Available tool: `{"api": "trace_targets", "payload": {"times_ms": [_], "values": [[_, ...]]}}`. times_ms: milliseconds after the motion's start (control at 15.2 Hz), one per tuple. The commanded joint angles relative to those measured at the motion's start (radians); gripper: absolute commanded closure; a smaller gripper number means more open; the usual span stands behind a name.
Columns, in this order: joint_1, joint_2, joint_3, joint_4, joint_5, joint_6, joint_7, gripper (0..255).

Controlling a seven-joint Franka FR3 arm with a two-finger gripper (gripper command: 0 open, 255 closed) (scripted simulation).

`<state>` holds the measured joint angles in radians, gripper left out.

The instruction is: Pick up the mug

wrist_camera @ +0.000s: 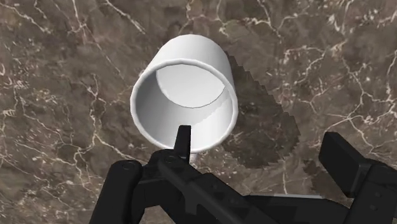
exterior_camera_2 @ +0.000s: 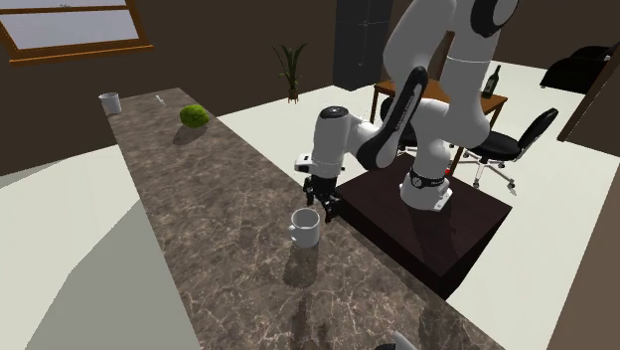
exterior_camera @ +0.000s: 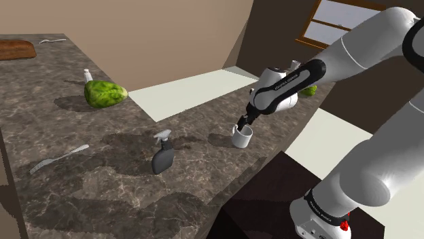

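Observation:
A white mug [exterior_camera: 242,138] [exterior_camera_2: 305,229] stands upright on the dark marble counter [exterior_camera: 122,190], near the counter's edge on the stand's side. My black gripper [exterior_camera: 240,128] [exterior_camera_2: 320,203] hangs just above its rim, pointing down. In the wrist view I look into the mug [wrist_camera: 184,89], which holds nothing. The gripper [wrist_camera: 264,149] is open. One fingertip [wrist_camera: 183,137] lies over the mug's near rim. The other finger [wrist_camera: 347,162] stands well outside the mug, over bare counter. Neither finger clasps the wall.
A dark spray bottle [exterior_camera: 162,155] stands to the mug's left in the shoulder view, with a fork [exterior_camera: 59,159] further left. A green leafy lump [exterior_camera: 104,93] [exterior_camera_2: 193,116], a small white bottle [exterior_camera: 87,75] and a brown board [exterior_camera: 15,49] lie further back. A second cup [exterior_camera_2: 110,101] stands at the counter's far end.

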<state>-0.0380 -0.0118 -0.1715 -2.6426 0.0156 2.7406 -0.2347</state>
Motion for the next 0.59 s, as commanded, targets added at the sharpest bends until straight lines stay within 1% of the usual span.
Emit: {"api": "trace_targets", "payload": {"times_ms": [0, 132, 528], "values": [[0.002, 0.105, 0.003, 0.028, 0.055, 0.073, -0.046, 0], [-0.013, 0.193, 0.021, 0.06, 0.111, 0.124, -0.098, 0], [-0.046, 0.29, 0.065, 0.075, 0.166, 0.205, -0.141, 0]]}}
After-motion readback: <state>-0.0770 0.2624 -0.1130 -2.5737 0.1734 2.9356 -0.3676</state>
